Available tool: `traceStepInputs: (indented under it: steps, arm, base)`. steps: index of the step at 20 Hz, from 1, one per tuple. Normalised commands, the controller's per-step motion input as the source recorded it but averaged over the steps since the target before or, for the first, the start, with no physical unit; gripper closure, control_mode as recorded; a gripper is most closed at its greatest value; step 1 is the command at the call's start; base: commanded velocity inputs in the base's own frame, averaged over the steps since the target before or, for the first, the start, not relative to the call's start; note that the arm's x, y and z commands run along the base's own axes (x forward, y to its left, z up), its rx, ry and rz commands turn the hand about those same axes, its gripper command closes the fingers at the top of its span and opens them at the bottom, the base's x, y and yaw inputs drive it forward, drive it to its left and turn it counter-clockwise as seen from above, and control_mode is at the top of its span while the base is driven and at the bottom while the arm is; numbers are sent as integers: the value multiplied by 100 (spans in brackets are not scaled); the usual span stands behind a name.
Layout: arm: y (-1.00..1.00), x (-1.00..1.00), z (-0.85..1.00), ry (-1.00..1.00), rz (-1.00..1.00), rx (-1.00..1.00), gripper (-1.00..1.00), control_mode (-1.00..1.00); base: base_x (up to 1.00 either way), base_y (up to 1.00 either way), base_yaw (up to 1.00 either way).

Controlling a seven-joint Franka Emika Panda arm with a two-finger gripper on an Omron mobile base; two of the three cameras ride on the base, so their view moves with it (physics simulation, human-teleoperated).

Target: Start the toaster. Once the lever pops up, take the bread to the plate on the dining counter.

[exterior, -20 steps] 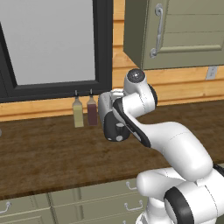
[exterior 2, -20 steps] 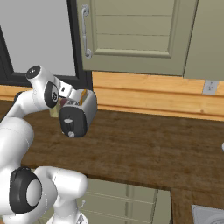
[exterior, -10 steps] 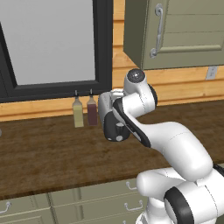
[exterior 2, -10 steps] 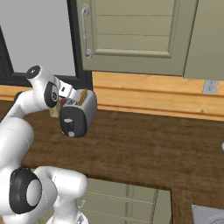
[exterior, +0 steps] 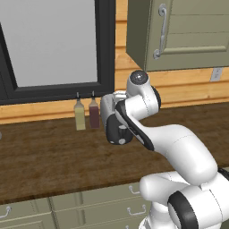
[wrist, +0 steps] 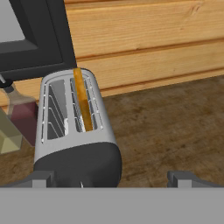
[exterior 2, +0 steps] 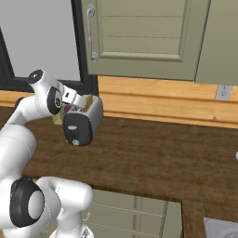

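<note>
The bread (wrist: 82, 99) stands on edge in one slot of the toaster (wrist: 75, 131), near the bench's (exterior 2: 153, 158) back edge. Light, stiff, crumbly: pinch its raised top edge gently. The hand (wrist: 113, 178) hovers released.

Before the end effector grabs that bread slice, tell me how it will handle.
The bread looks thin, so probably light and easily crushed by a hard pinch. It stands on edge in the toaster slot, so it should lift straight up. Its browned surface suggests stiffness, possibly crumbly.
</note>
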Motion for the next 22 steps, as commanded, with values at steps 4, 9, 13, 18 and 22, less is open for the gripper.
traceStepInputs:
  steps: [4, 9, 13, 18, 22]
  arm:
    - [0, 0, 0, 0, 0, 0, -100, -100]
    - [0, 0, 0, 0, 0, 0, -100, -100]
    - [0, 0, 0, 0, 0, 0, -100, -100]
    - [0, -3, 0, 0, 0, 0, -100, -100]
    - [8, -24, 0, 0, 0, 0, -100, -100]
  base:
    - [0, 0, 0]
    - [0, 0, 0]
    - [0, 0, 0]
    - [0, 0, 0]
    - [0, 0, 0]
